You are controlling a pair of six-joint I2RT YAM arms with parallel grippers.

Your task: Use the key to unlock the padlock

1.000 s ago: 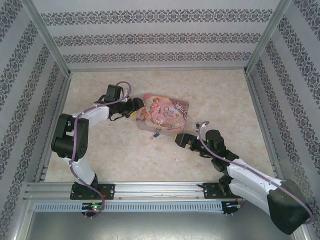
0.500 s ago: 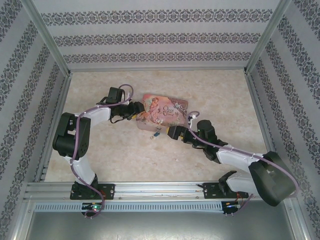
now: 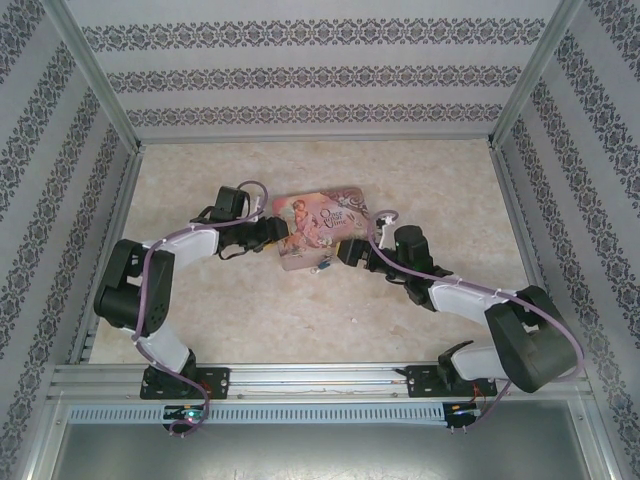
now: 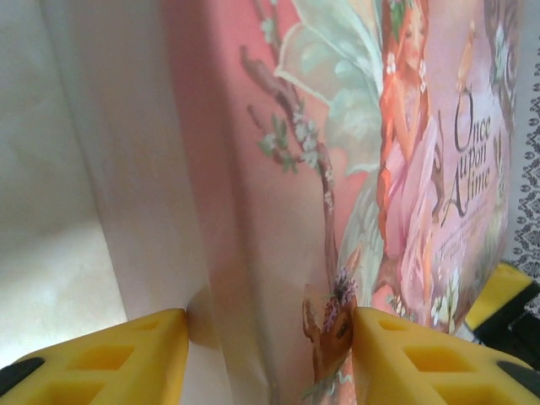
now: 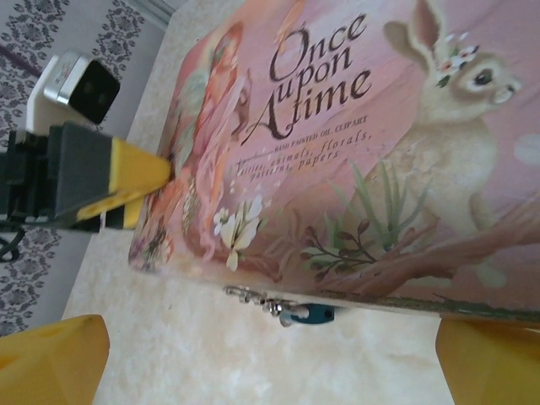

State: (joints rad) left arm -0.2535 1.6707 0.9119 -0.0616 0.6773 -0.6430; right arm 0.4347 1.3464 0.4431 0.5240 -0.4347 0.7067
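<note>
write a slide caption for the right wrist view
Open right claw faces the pink tin, the teal padlock at its near edge.

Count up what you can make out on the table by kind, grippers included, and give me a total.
pink tin: 1
padlock: 1
grippers: 2 (left gripper, right gripper)
Total: 4

Teal padlock (image 5: 315,314) on side, at pink tin (image 5: 380,169) front latch.
</note>
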